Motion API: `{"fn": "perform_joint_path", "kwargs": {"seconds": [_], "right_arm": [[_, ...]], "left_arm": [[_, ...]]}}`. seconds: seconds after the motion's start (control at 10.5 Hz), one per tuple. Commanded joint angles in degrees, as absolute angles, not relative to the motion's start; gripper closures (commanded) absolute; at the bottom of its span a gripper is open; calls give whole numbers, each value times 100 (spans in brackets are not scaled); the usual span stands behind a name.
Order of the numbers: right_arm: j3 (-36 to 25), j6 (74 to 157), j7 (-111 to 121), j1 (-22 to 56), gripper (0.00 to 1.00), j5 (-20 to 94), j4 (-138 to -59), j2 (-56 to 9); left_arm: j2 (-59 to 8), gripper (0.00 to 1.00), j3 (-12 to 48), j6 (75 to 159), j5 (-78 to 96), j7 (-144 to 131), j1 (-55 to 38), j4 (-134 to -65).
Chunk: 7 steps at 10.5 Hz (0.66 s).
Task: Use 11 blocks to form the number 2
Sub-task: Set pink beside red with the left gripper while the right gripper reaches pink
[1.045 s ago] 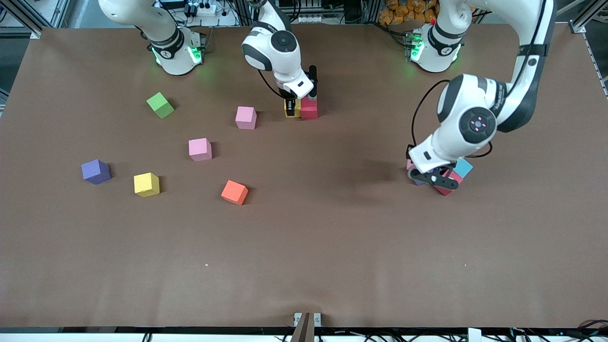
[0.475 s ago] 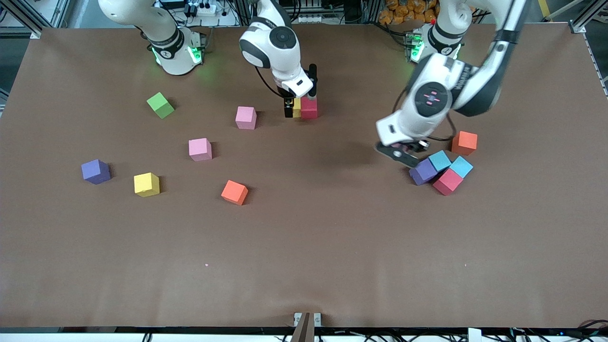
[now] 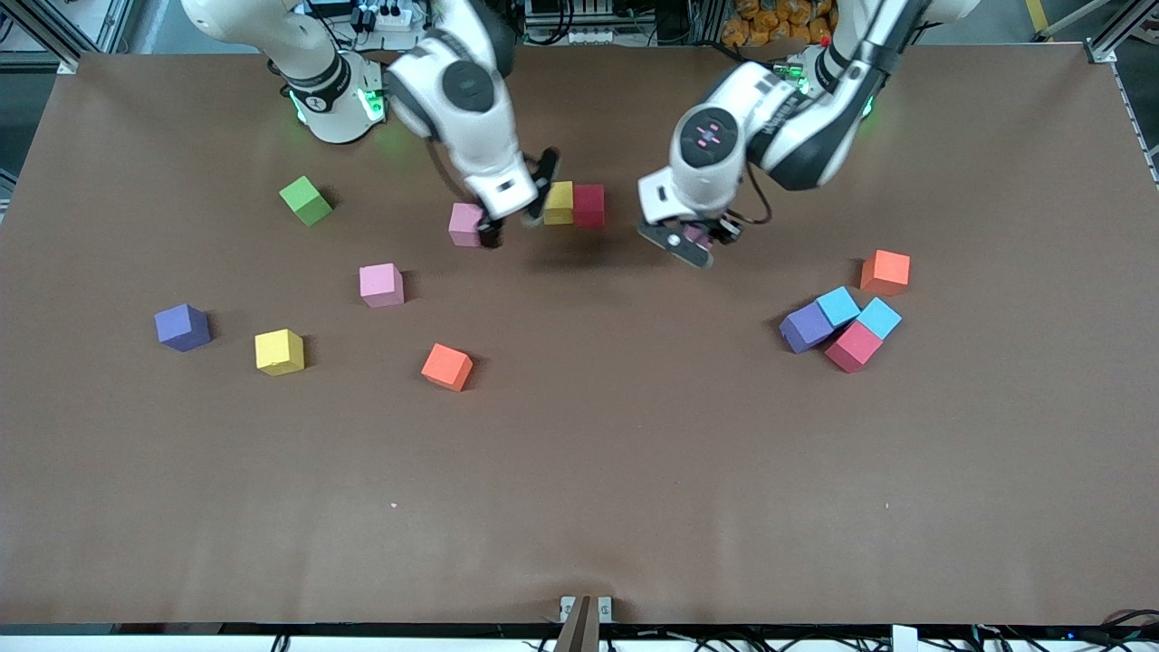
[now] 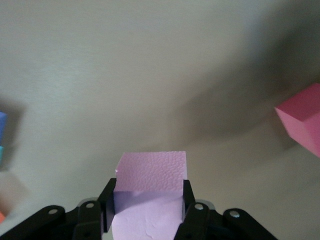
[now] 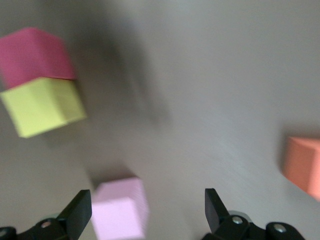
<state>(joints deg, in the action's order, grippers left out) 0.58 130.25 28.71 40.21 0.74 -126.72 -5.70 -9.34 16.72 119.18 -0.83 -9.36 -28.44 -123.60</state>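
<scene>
Two cubes made a joined pair: a yellow block touching a red block, near the robots' bases at mid-table. The right gripper hung with its fingers spread wide and nothing between them, above a pink block just beside the yellow one. The left gripper was clamped on another pink block (seen clearly in the left wrist view), in the air above bare table toward the left arm's end from the red block. A purple block, two light blue blocks and a second red block sat clustered, with an orange block near them.
</scene>
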Motion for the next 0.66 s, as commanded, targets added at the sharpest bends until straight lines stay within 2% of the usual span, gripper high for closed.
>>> {"fn": "perform_joint_path", "kwargs": {"seconds": [0.0,0.19,0.38,0.57], "right_arm": [[123,12990,2848,2870,0,79,-12438,-728],[123,12973,2839,1964,0,79,-12349,-896],[88,13077,2550,1251,0,26,-12646,-923],[88,13122,1790,1037,0,26,-12901,-905]], "left_arm": [[-853,98,2168,12634,-246,-1072,-2777,-12777],[-931,98,2643,13330,-324,-1055,-2786,-13112],[-975,98,2882,14164,-973,-1055,-2777,-13603],[-1063,98,3050,14361,-1308,-968,-2777,-13658]]}}
